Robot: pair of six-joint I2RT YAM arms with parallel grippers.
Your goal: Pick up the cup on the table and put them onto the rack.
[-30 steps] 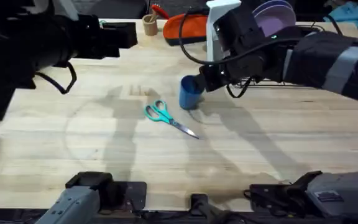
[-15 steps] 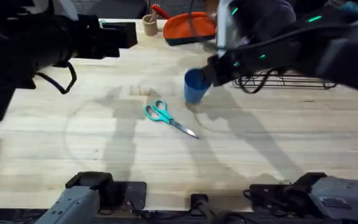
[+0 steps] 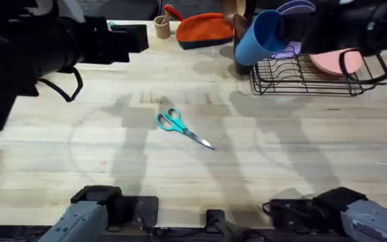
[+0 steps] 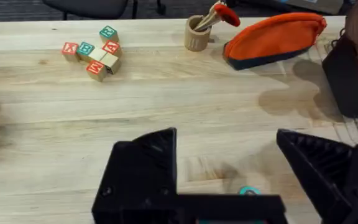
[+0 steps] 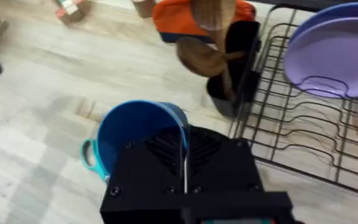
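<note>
Jaws of the right gripper pinch the cup; left gripper jaws spread.

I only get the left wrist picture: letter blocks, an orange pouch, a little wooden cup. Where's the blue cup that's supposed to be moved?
Observer: The cup is off the table, tilted, held in the right gripper, which pinches its wall.
Operator: And the rack it goes on?
Observer: The rack is black wire, at the table's far right; in the overhead view the cup hangs by its left end.
Operator: Is the rack bare?
Observer: No, a purple plate and a pink plate stand in it.
</note>
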